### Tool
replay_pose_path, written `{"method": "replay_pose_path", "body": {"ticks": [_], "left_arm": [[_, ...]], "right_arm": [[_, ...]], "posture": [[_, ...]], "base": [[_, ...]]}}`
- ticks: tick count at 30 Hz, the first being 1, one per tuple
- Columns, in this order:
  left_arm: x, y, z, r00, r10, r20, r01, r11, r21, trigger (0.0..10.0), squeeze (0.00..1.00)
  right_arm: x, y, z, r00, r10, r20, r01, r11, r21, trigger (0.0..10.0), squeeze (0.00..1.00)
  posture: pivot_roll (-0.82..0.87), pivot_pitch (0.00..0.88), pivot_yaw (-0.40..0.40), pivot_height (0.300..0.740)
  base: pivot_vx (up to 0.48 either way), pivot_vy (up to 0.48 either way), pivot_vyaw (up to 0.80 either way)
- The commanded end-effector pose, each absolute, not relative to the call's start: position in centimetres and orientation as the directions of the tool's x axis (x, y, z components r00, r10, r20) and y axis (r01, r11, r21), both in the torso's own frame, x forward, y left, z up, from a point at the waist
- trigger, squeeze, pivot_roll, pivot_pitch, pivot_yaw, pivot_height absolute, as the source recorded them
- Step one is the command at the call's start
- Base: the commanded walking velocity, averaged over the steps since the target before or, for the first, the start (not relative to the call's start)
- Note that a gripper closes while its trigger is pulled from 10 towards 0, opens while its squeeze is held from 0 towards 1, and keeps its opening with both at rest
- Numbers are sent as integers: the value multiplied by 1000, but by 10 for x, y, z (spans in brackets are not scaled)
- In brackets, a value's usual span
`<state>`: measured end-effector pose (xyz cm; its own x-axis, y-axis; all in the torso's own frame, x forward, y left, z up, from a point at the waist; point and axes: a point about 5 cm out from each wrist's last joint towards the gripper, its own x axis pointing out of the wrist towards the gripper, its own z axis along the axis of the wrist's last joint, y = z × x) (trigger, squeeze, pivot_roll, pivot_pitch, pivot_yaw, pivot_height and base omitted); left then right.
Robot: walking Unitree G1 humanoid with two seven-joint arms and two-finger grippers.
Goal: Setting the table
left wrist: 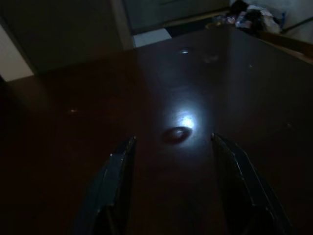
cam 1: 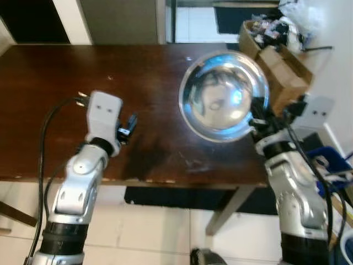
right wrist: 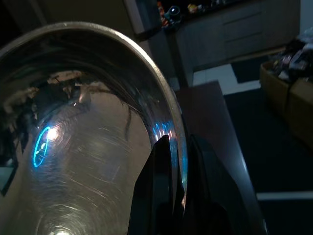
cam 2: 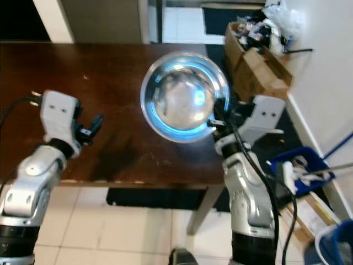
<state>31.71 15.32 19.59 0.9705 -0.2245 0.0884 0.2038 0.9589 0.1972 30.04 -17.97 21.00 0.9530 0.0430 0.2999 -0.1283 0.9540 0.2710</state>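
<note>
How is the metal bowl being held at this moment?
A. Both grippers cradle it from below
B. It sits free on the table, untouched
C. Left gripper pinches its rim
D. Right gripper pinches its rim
D: the right gripper has one finger inside and one outside the rim of the metal bowl, while the left gripper is open over the bare table.

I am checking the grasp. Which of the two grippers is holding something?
The right gripper. Its fingers are pinched on the rim of the shiny metal bowl, one inside and one outside. The left gripper is open above the dark wooden table.
</note>
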Motion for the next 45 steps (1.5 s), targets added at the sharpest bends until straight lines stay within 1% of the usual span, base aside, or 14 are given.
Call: {"method": "replay_pose_path", "body": {"ticks": [1,5,17,22,23,26,30,34,40,41,42,43,44,45], "left_arm": [[314,159,191,973,-221,68,204,959,198,10000,71],[307,149,190,941,-336,42,327,933,148,10000,0],[298,142,194,851,-526,-7,520,839,160,10000,0],[297,134,199,768,-639,-44,632,746,209,10000,0],[297,134,199,768,-639,-44,632,746,209,10000,0],[297,128,201,738,-672,-59,666,711,226,10000,0],[298,128,201,739,-671,-62,665,711,229,10000,0],[294,127,199,736,-673,-70,669,708,226,10000,0],[292,129,199,737,-672,-79,670,709,222,10000,0],[291,129,199,737,-672,-80,670,709,221,10000,0],[291,129,199,737,-672,-80,670,709,221,10000,0],[291,130,199,737,-671,-80,670,709,221,10000,0],[291,130,199,737,-671,-80,670,709,221,10000,0],[291,130,199,738,-670,-82,669,710,220,10000,0]], "right_arm": [[300,-178,213,947,40,318,-133,952,275,10000,0],[301,-188,212,952,-16,304,-66,964,258,10000,0],[314,-218,206,980,-44,194,21,993,120,10000,0],[329,-218,203,993,63,101,-82,975,205,10000,0],[329,-218,203,993,63,101,-82,975,205,10000,0],[340,-212,199,982,183,37,-183,912,368,10000,0],[351,-208,195,968,250,-3,-223,868,443,10000,0],[370,-215,188,972,217,-87,-159,888,432,10000,0],[382,-215,184,958,239,-157,-172,920,353,10000,0],[383,-216,184,957,241,-162,-173,921,348,10000,51],[383,-216,184,957,241,-162,-173,921,348,10000,51],[384,-216,184,956,243,-162,-175,921,349,10000,294],[384,-216,184,956,243,-162,-175,921,349,10000,294],[386,-217,183,956,243,-166,-176,924,339,10000,1000]], "posture": [[-100,40,77,740],[-100,40,77,740],[-92,49,73,740],[-89,52,74,740],[-89,52,74,740],[-85,56,77,740],[-84,59,75,740],[-68,69,73,740],[-55,81,73,740],[-52,86,73,740],[-52,86,73,740],[-52,86,73,740],[-52,86,73,740],[-48,90,72,740]], "base": [[319,0,0],[71,0,0],[0,0,0],[0,0,0],[0,0,0],[0,0,0],[0,0,0],[0,0,0],[0,0,0],[0,0,0],[0,0,0],[0,0,0],[0,0,0],[0,0,0]]}}
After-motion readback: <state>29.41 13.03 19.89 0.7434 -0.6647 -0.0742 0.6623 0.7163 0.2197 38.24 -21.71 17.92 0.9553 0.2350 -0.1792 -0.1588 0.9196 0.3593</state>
